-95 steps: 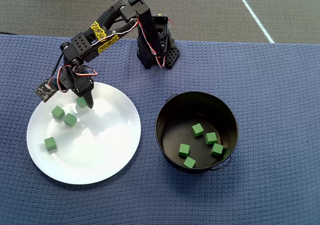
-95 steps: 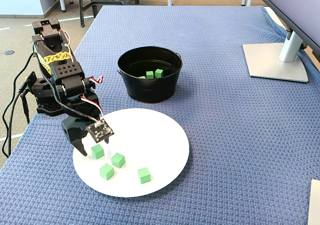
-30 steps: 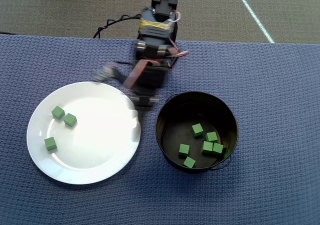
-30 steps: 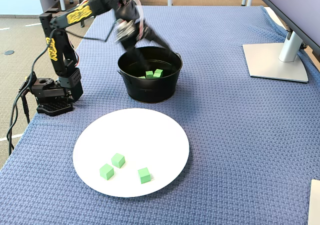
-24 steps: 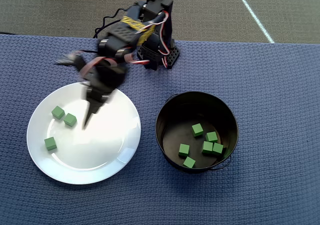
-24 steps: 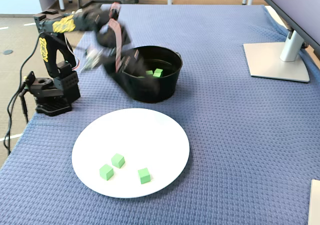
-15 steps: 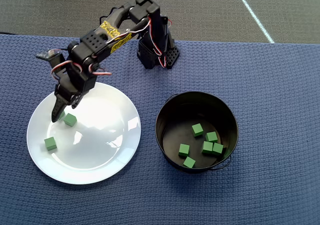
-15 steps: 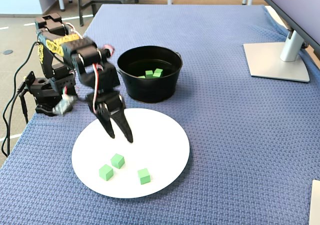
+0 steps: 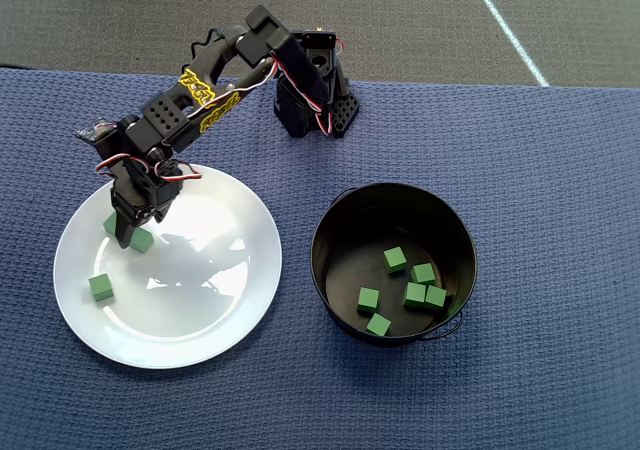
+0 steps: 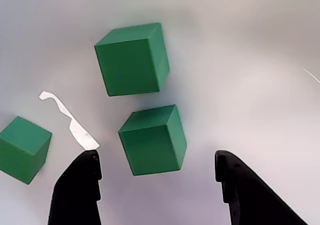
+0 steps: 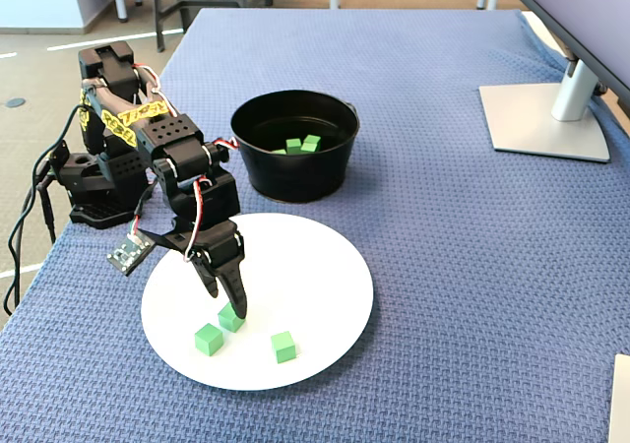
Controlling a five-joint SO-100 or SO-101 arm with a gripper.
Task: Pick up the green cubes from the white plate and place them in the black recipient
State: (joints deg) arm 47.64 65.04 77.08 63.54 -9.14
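Three green cubes lie on the white plate [image 9: 200,310], [image 11: 315,285]. In the overhead view one is at the plate's left [image 9: 100,287], one is by the fingertips [image 9: 143,240], and one is partly hidden under the gripper [image 9: 109,222]. My gripper [image 9: 128,232], [image 11: 231,307] is low over the plate and open. In the wrist view [image 10: 156,157] the nearest cube [image 10: 152,140] sits partly between the two black fingers [image 10: 77,190], touching neither. A second cube [image 10: 131,59] is beyond it and a third [image 10: 22,149] is left. The black pot [image 9: 318,260], [image 11: 295,172] holds several green cubes [image 9: 395,260].
The arm's base [image 9: 315,100] stands at the back edge of the blue cloth [image 9: 560,170]. A monitor stand [image 11: 546,118] is on the far side in the fixed view. The pot stands close to the plate's right rim in the overhead view.
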